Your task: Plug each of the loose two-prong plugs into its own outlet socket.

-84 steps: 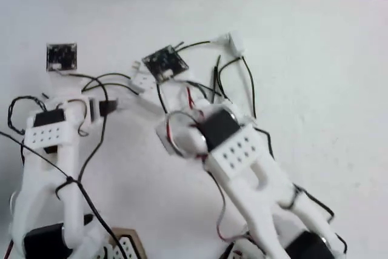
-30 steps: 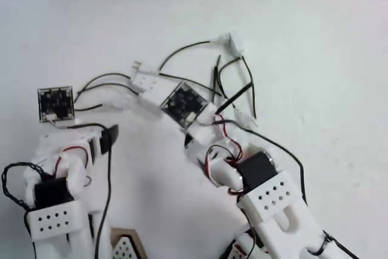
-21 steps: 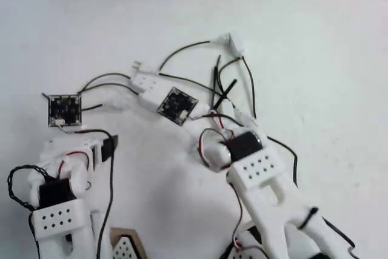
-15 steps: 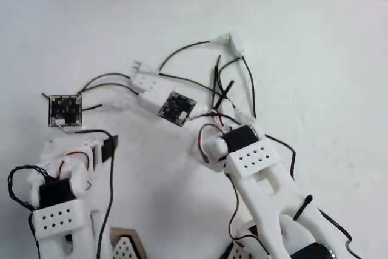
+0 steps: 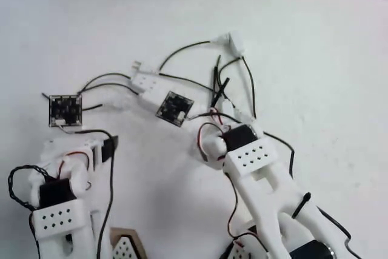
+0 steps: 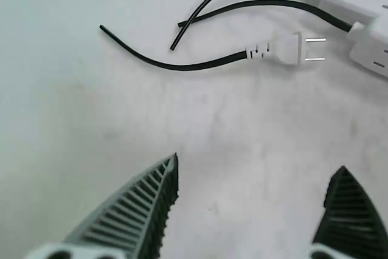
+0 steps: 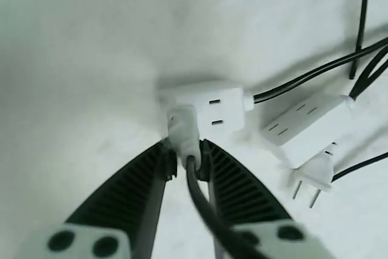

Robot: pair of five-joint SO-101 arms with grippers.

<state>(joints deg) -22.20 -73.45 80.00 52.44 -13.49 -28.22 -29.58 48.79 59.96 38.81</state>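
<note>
**Clamping a white plug (image 7: 182, 127) at the outlet block (image 7: 212, 108)**

The right gripper (image 7: 185, 153) is squeezing shut on the white plug, whose nose is pressing against the outlet block, at 10 o'clock from the right arm (image 5: 254, 162). The left gripper (image 6: 257, 168), at the table's (image 5: 327, 59) 8 o'clock, is gaping wide, holding nothing. A loose plug (image 6: 282, 48) is lying beyond it.

The white bench (image 5: 315, 47) carries white outlets (image 7: 212, 108), a loose plug (image 6: 285, 48) lying flat, and black cords (image 6: 182, 67) strewn near its middle.
</note>
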